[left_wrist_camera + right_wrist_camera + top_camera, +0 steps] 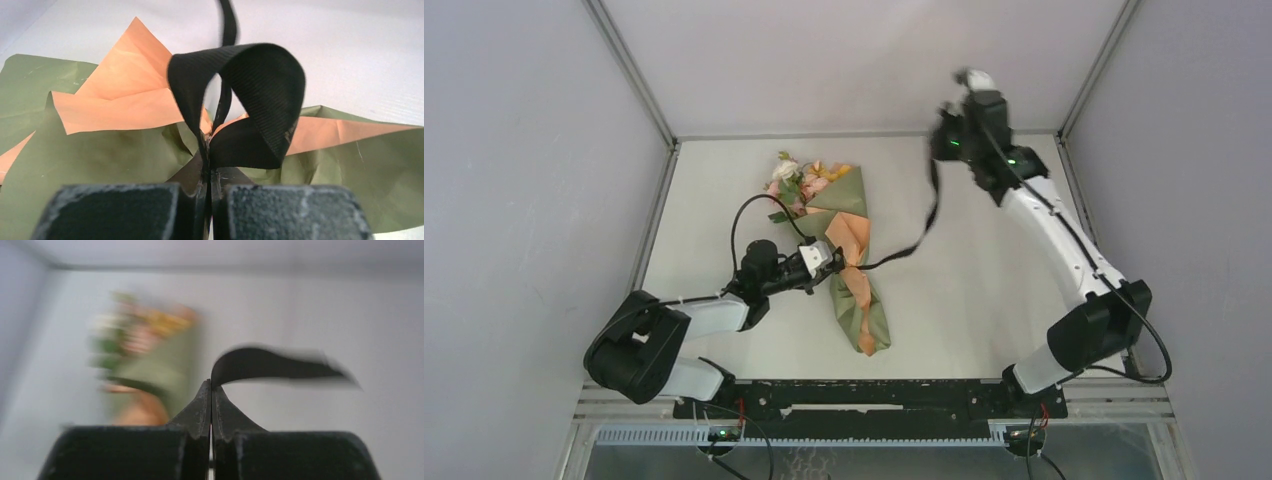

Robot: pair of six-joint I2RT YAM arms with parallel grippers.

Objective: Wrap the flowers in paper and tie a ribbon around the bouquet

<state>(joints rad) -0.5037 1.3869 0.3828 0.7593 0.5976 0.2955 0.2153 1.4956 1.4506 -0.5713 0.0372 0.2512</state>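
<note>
On the table: bouquet lies mid-surface, blooms toward the far wall.
Left arm: stretched low, left gripper at the bouquet's waist, clamped on a loop of ribbon.
Right arm: raised high toward the far right corner, right gripper pinching the ribbon's other end, which hangs slack between them.

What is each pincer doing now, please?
Left pincer: closed, holding the ribbon.
Right pincer: closed, holding the same ribbon.
</note>
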